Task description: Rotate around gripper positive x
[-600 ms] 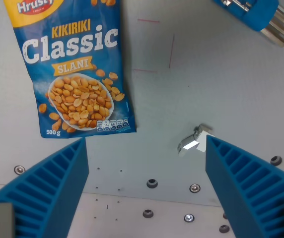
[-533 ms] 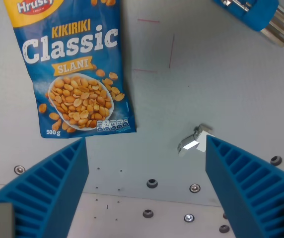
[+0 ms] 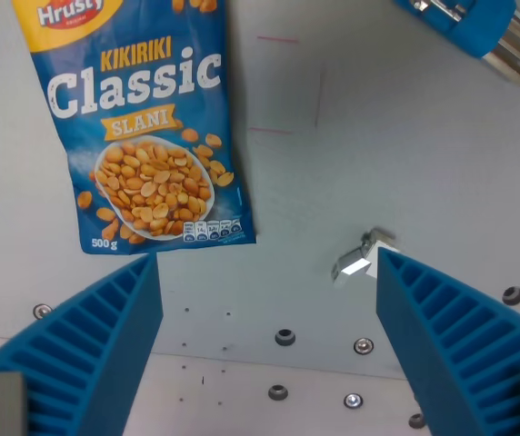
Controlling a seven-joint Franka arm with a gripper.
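Note:
My gripper (image 3: 269, 345) is open and empty, its two blue ribbed fingers (image 3: 87, 350) low at the wrist view's left and right. It hangs above a grey table (image 3: 351, 163). A blue bag of Kikiriki Classic peanuts (image 3: 142, 127) lies flat at the upper left, beyond the left finger. A small shiny metal piece (image 3: 358, 259) lies just off the inner tip of the right finger.
A blue tool with metal prongs (image 3: 478, 27) lies at the top right corner. Thin red marks (image 3: 317, 95) are drawn on the table. Several screw holes and bolts (image 3: 285, 337) run along the table's near edge between the fingers.
The whole scene has shifted a little down and to the right in the picture, so the camera has moved. The fingers stay open as before.

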